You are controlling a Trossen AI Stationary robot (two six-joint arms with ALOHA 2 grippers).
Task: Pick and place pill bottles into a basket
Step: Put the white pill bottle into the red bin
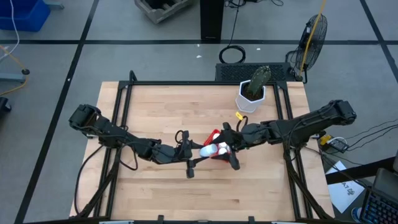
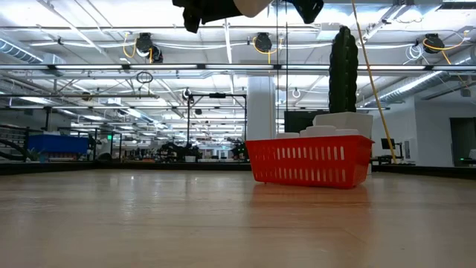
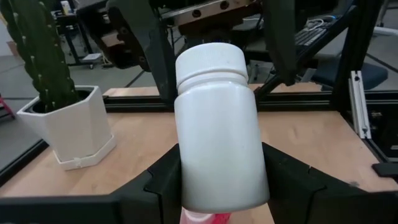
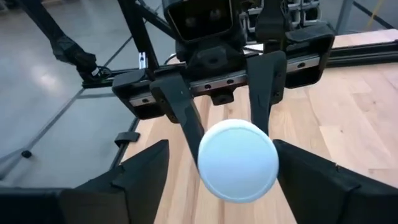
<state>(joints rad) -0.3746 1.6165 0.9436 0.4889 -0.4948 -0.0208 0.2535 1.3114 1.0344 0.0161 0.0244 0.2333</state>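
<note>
A: What does the left gripper (image 1: 198, 158) hold?

B: A white pill bottle (image 3: 219, 130), capped and tilted slightly, pinched by its body between the two dark fingers (image 3: 163, 180). In the high view it hangs over the near left edge of the red basket (image 1: 214, 135).

A: And the right gripper (image 1: 229, 148)?

B: It faces the left one from the other side of the bottle. Its fingers (image 4: 140, 168) stand spread on either side of the round cap (image 4: 237, 161), seemingly without touching it, though the angle makes that hard to confirm.

A: Where are the other bottles?

B: The low view shows white caps (image 2: 320, 131) rising above the basket rim (image 2: 309, 141); their number cannot be counted. The basket sits on the wooden table (image 1: 161, 106), near centre, with a white pot (image 1: 250, 98) holding a cactus (image 1: 259, 79) farther back to the right.
</note>
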